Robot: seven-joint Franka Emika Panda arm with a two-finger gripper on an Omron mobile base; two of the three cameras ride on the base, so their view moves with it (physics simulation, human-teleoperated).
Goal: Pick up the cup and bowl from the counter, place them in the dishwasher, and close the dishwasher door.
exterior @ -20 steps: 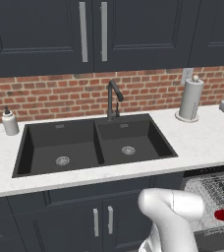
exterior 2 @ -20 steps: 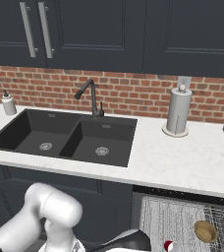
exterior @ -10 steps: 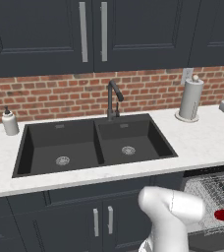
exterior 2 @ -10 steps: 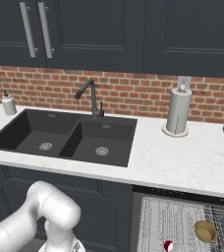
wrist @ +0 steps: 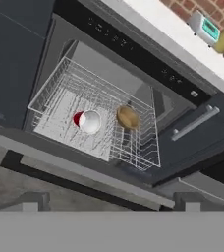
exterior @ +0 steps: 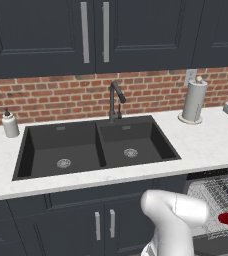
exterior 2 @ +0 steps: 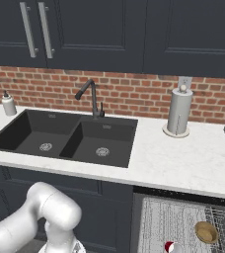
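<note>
**Cup and bowl loaded, door open: risks at closing**

Small bright-red cup point(wrist: 87, 120) with a pale inside, tipped on its side on the floor of the silvery wire rack point(wrist: 60, 88), mouth turned toward the camera on the hand. Looks light, smooth and round, so probably free to roll across the rack's wires. Sits near the rack's middle, apart from its walls.

Just beside the cup, in the same rack: the tan, shallow bowl point(wrist: 127, 117), leaning among the rack's upright wires. Not touching the cup, as far as can be told.

Rack drawn out of the dark dishwasher point(wrist: 109, 69). Dishwasher door point(wrist: 195, 123), a charcoal panel with a bar handle, open next to the rack. White counter point(wrist: 148, 19) beyond the rack, with neither item left on it.

Gripper point(wrist: 111, 204) hovering well apart from the rack, jaws spread wide and holding nothing.

Likely remaining: closing the door. Possible trouble:
- Door jamming against the rack if swung up while the rack juts out.
- Cup rolling or bowl slipping from a hard shove on the rack.
- Wide-set fingers catching the rack's wires, or sliding off the slim handle, if brought in off line.
</note>
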